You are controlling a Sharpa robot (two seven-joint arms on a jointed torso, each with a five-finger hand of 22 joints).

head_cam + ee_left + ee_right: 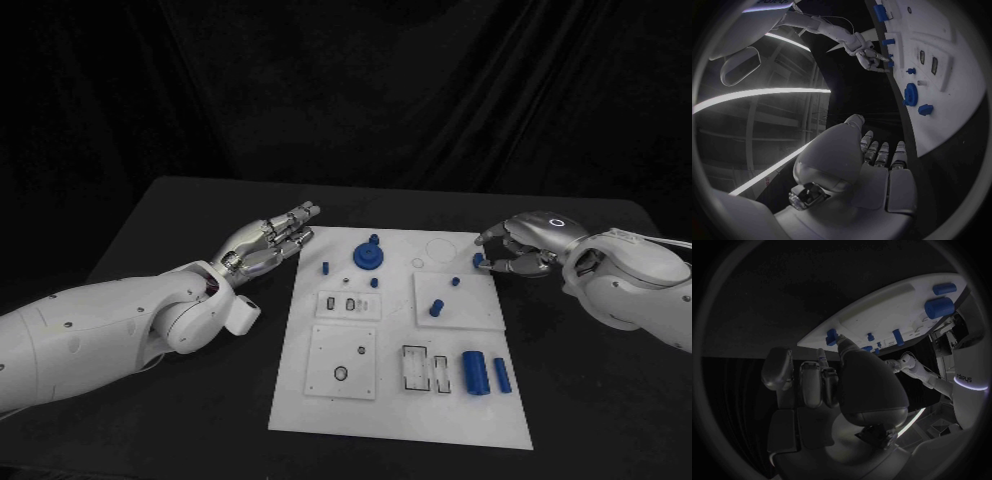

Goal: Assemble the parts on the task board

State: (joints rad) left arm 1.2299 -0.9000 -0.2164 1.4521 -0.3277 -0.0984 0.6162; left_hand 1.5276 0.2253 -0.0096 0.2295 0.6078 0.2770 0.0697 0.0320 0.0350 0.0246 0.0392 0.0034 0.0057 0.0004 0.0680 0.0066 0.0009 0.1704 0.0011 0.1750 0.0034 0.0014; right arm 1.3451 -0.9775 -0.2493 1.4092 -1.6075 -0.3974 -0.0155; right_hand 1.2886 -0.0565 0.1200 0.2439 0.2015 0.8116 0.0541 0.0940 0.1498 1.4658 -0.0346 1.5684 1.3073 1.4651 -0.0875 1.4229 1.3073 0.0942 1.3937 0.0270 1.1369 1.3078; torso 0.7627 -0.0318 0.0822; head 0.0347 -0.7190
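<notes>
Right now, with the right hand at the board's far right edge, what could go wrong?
The right hand seems about to pinch a small blue part at the task board edge; it could slip off onto the black table. Lowering it could knock the blue pegs nearby. The left hand hovers open beside the board, near the blue gear.

Black table (173, 230), black curtain (346, 90) behind, dim light

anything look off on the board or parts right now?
Nothing stands out. The task board lies flat on the table, with no visible damage. The blue gear and the two blue cylinders rest on it. The right robot hand reaches for a small blue part at the board's far right edge; the left robot hand is open beside it.
</notes>
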